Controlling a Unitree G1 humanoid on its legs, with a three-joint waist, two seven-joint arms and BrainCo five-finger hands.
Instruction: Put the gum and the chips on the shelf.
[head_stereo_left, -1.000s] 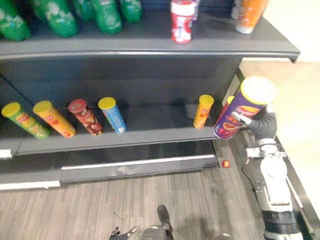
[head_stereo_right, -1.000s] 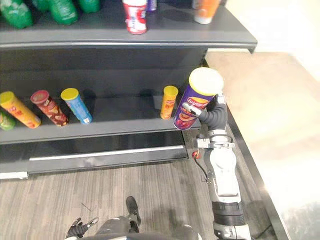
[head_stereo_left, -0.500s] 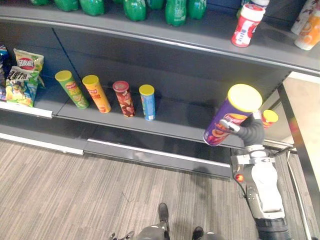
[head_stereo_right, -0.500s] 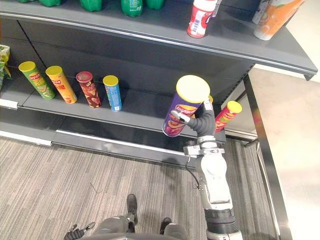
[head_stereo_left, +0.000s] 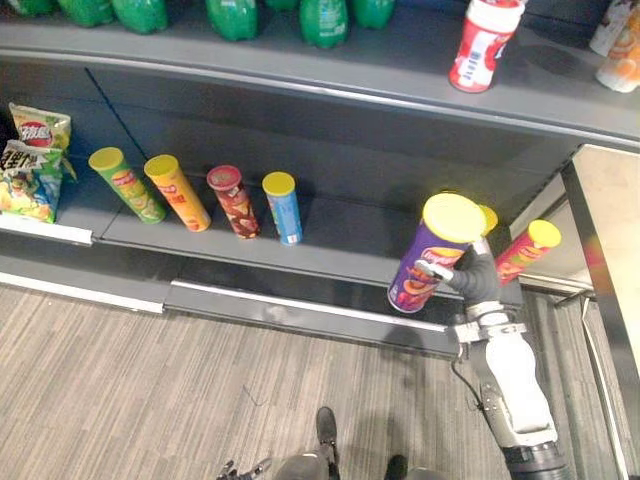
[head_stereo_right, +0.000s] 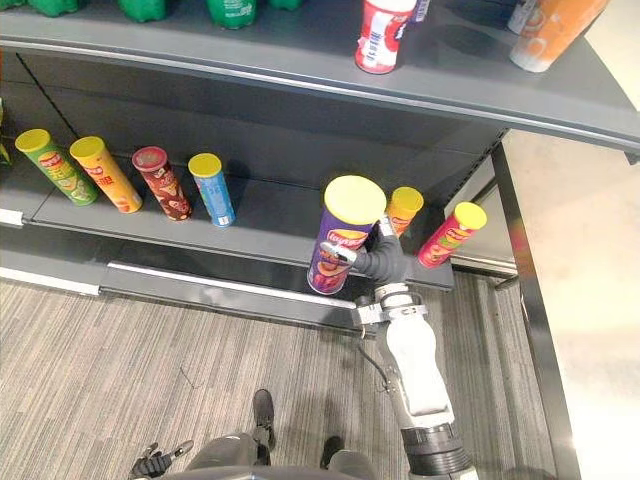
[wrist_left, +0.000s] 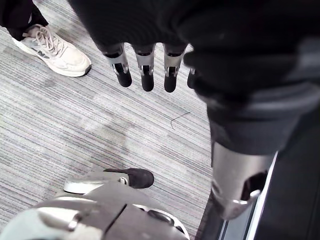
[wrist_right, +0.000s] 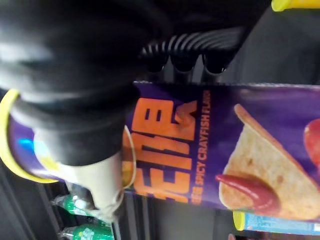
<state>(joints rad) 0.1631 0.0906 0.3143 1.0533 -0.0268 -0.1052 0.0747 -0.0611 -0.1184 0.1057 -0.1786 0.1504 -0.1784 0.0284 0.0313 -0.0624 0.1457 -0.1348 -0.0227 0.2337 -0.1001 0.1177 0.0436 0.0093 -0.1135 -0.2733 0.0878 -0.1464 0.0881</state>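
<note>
A tall purple chips can (head_stereo_left: 430, 255) with a yellow lid is tilted in front of the lower shelf (head_stereo_left: 340, 235), its base over the shelf's front edge. My right hand (head_stereo_left: 472, 276) is shut on the can from its right side; in the right wrist view its fingers wrap the purple can (wrist_right: 240, 150). A red and white tub (head_stereo_left: 483, 45) stands on the upper shelf (head_stereo_left: 300, 75). My left hand (wrist_left: 145, 70) hangs low over the floor with straight fingers, holding nothing.
Green, orange, dark red and blue cans (head_stereo_left: 283, 207) lean in a row on the lower shelf. An orange can (head_stereo_right: 403, 210) and a red can (head_stereo_left: 525, 250) stand just right of my hand. Chip bags (head_stereo_left: 30, 160) lie far left. A person's shoe (wrist_left: 52, 47) is nearby.
The camera has swung left and settled. The purple can stays in my right hand and now sits lower and closer to the lower shelf's front edge.
</note>
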